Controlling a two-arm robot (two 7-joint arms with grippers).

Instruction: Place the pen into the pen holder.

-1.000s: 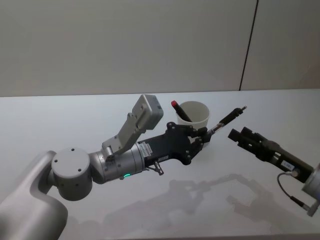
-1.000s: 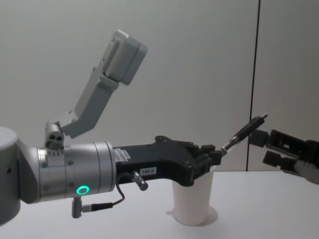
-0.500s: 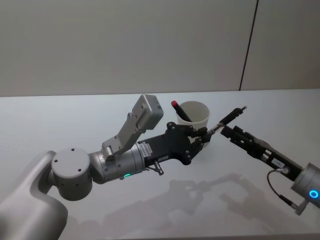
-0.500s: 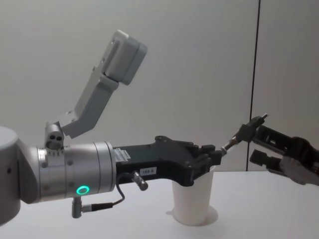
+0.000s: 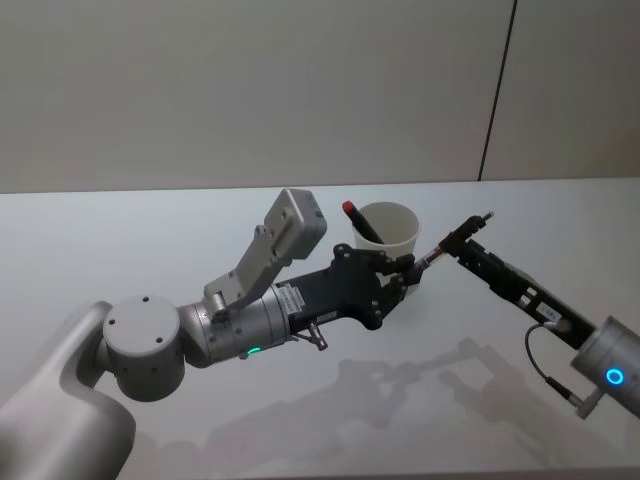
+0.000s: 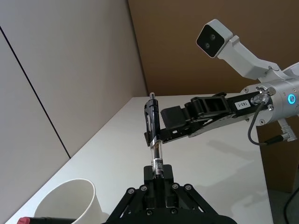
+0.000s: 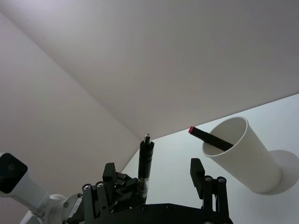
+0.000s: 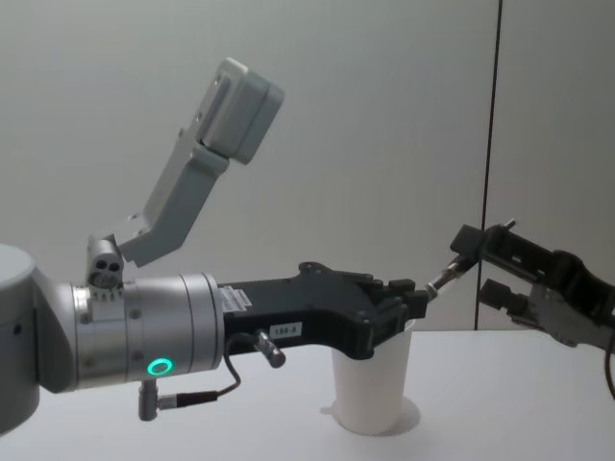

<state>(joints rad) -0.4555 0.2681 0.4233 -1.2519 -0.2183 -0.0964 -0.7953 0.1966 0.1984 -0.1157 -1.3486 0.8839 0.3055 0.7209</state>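
My left gripper (image 5: pixel 408 270) is shut on the lower end of a dark pen (image 5: pixel 455 238), just to the right of the white paper-cup pen holder (image 5: pixel 389 229). The pen (image 6: pixel 153 133) slants up and away from the left gripper (image 6: pixel 158 173). My right gripper (image 5: pixel 463 241) is open around the pen's upper half. In the right wrist view the pen (image 7: pixel 145 161) stands between the right gripper's (image 7: pixel 153 172) spread fingers (image 7: pixel 196 170), not touching either. From the chest view the pen (image 8: pixel 444 276) bridges the left gripper (image 8: pixel 420 296) and the right gripper (image 8: pixel 476 261), above the pen holder (image 8: pixel 373 384).
A red-capped marker (image 5: pixel 356 217) leans inside the pen holder, its cap over the left rim; the marker (image 7: pixel 210 138) also shows in the right wrist view. The white table (image 5: pixel 150 230) spreads all around, with a plain wall behind.
My right gripper has moved up and left toward the pen, and its open fingers now straddle the pen's upper half. The left arm and pen have not moved.
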